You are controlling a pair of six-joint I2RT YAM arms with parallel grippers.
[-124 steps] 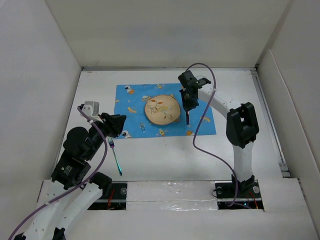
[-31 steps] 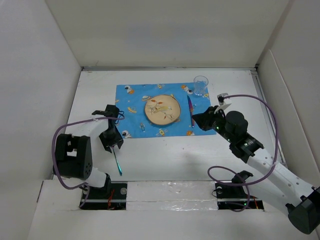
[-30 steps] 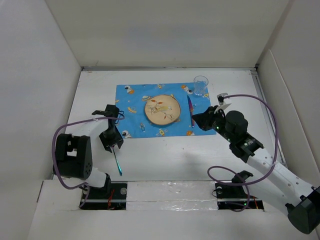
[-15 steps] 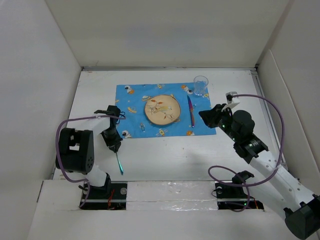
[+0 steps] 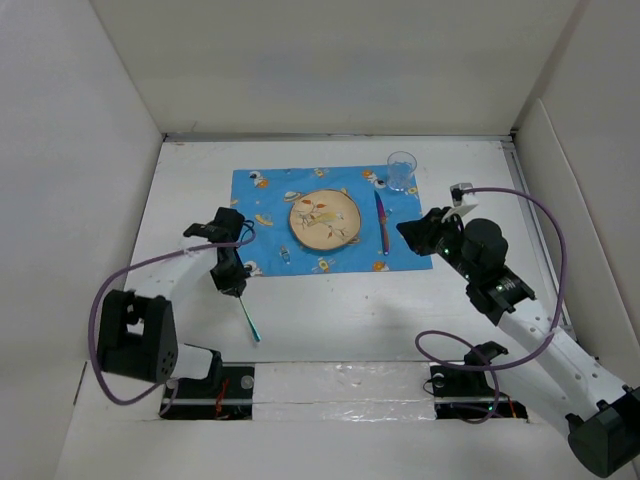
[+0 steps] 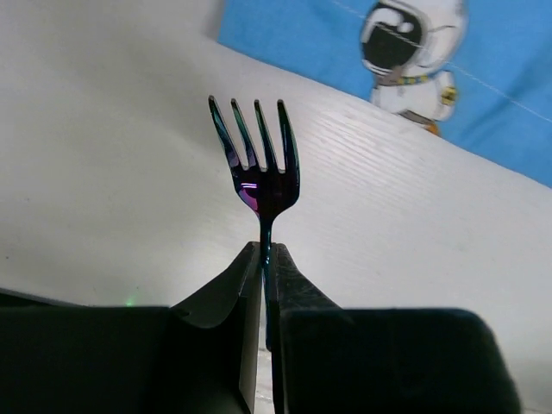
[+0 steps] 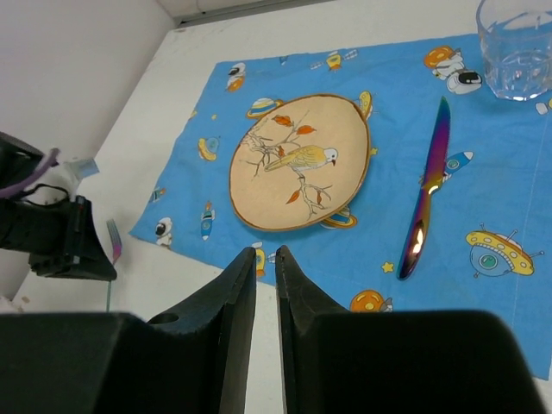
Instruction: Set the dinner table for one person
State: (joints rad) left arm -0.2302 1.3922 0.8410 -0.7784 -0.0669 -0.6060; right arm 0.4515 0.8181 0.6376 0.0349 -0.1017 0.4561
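The left claw was clamped on the neck of the fork, just off the near-left corner of the blue mat, over bare bench. In the left wrist view the two fingers of this claw were pinched together on the thin stem, with the fork's four tines standing out beyond them and aimed at the mat's edge. From above, the handle trailed back from the claw toward the near side and a little to the right. The fork's long axis therefore ran roughly near-to-far, slightly slanted against the knife lying straight on the right side of the plate. Whether the handle tip touched the bench could not be told.

The open strip of mat left of the plate lay up and to the right of the left claw, close by. The likely move was a short carry that way, with a slight turn to square the fork with the knife.

The right claw hung over the mat's right edge, fingers together on nothing, well apart from the fork. The glass stood at the mat's far right corner.
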